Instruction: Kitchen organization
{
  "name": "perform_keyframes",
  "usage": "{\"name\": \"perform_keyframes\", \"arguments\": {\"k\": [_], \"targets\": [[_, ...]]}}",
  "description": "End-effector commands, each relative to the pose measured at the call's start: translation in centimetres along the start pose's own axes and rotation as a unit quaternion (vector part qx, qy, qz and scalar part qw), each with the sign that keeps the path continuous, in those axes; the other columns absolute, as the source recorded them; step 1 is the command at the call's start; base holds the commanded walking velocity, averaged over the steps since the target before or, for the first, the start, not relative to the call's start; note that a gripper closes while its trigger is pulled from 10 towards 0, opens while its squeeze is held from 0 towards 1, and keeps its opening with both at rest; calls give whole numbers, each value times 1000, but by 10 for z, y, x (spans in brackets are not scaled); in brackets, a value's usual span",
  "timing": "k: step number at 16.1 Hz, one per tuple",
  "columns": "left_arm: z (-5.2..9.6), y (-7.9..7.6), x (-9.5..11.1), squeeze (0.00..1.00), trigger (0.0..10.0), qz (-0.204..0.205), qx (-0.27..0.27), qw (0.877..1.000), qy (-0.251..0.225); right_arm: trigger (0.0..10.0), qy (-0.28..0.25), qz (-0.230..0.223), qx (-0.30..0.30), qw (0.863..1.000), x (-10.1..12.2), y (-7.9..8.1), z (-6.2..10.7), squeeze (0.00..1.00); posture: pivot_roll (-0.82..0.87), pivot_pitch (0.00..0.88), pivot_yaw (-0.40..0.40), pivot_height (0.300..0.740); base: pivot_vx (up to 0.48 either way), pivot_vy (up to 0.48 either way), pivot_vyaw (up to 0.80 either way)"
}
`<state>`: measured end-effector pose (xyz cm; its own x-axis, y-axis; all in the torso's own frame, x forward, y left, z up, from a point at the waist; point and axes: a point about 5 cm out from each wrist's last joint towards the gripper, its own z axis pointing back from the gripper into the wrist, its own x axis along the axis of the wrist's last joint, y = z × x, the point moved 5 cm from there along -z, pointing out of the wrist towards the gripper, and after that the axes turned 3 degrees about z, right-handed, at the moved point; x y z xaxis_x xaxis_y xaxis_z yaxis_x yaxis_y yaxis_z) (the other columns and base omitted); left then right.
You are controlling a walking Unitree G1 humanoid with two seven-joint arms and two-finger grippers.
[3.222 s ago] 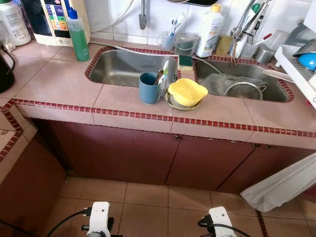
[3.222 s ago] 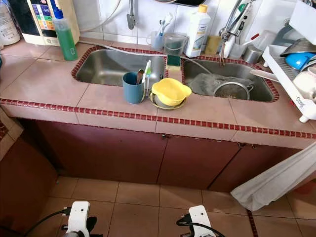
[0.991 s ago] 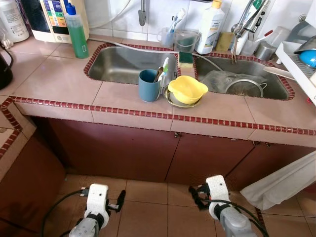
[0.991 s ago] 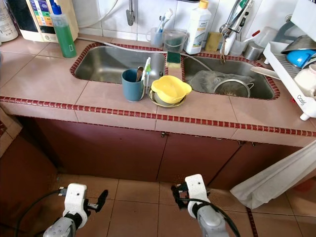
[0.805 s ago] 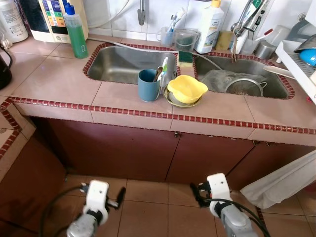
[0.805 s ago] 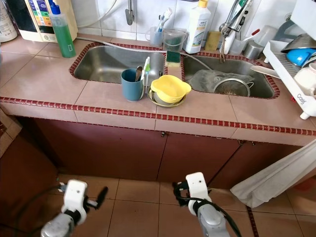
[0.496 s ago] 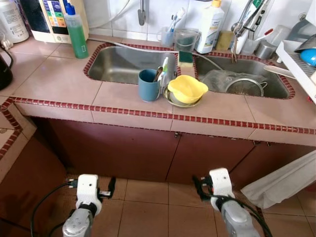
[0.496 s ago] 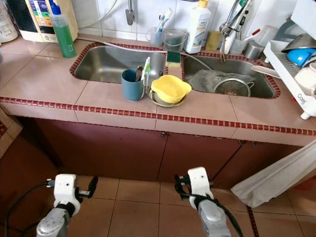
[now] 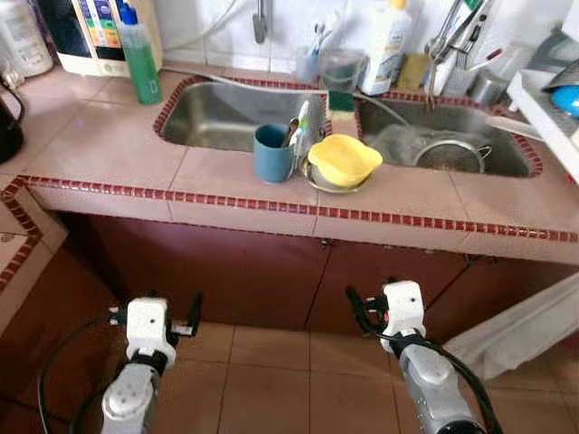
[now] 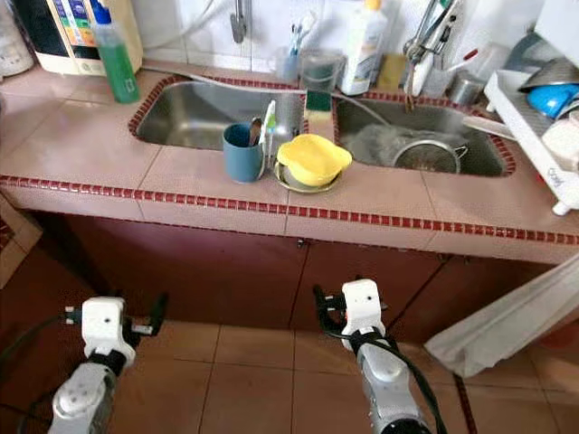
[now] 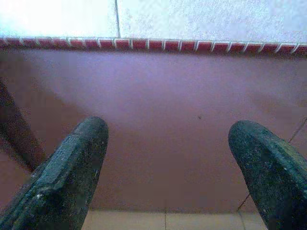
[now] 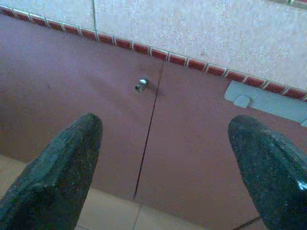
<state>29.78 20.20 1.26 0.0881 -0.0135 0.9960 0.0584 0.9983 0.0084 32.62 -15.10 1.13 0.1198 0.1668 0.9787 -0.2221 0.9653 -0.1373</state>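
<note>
Upright, blue cup [image 9: 272, 154] beside sink [image 9: 226, 113]

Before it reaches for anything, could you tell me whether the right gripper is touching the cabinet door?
Apart: in the right wrist view the open right gripper faces the cabinet door, floor visible between.

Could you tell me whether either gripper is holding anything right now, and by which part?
Nothing is held. The left gripper and right gripper are both open and empty, facing the cabinet doors below the counter.
</note>
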Motion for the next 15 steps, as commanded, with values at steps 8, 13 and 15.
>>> {"name": "perform_keyframes", "arguments": {"k": [8,13,15], "targets": [[17,-33,49,0,10000,28,-59,994,-86,10000,-134,-16,-7,991,84,-12,-3,0,58,56,-60,740,0,0,0],[-1,-27,56,0,10000,0,-62,995,-79,10000,-194,15,13,981,126,-6,5,0,49,33,-60,740,0,0,0],[-8,-21,76,0,10000,-24,-42,994,-102,10000,-184,39,-20,982,127,-16,5,0,54,32,-62,740,0,0,0]]}}
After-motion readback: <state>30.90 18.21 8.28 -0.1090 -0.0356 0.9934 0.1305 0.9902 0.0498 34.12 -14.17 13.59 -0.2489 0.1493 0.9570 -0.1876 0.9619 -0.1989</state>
